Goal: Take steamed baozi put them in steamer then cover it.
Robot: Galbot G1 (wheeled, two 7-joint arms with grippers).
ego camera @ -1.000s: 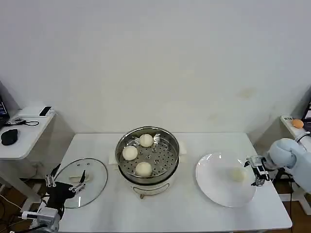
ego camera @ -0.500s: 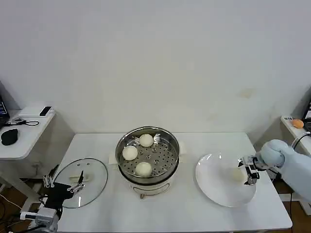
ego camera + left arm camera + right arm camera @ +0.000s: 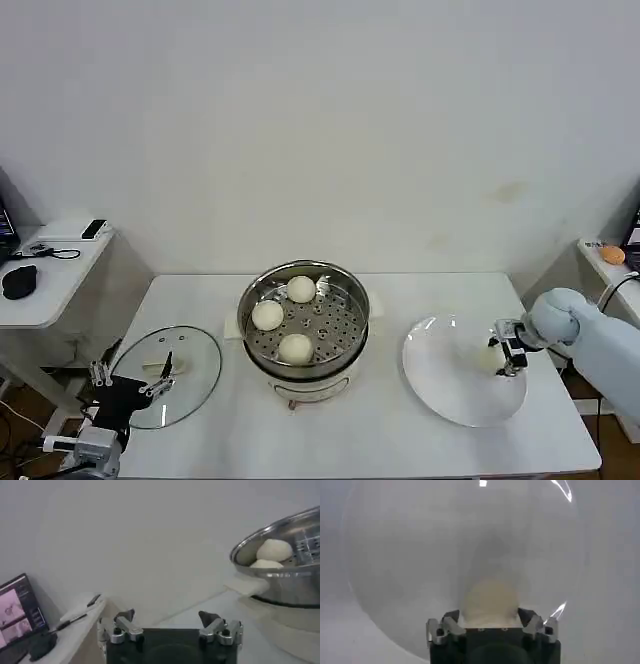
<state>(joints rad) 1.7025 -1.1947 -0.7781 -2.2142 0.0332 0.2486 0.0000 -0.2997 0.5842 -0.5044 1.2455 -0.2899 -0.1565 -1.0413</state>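
Note:
The steamer (image 3: 361,318) stands mid-table with three steamed baozi on its holed floor: one at the back (image 3: 301,289), one on the left (image 3: 267,314), one in front (image 3: 295,347). A further baozi (image 3: 489,358) lies on the white plate (image 3: 450,392). My right gripper (image 3: 507,350) is low over that plate, open, with its fingers on either side of this baozi (image 3: 491,597). The bun sits between the right gripper's (image 3: 490,617) tips. My left gripper (image 3: 130,380) hangs open and empty at the table's front left, beside the steamer (image 3: 300,587).
The glass lid (image 3: 185,360) lies flat on the table left of the steamer, close to the left gripper. A small side table (image 3: 45,275) with a mouse and cables stands off the left end. Another shelf (image 3: 608,258) is at the far right.
My right gripper has moved left across the plate and now has the baozi between its fingers. The left arm has barely shifted.

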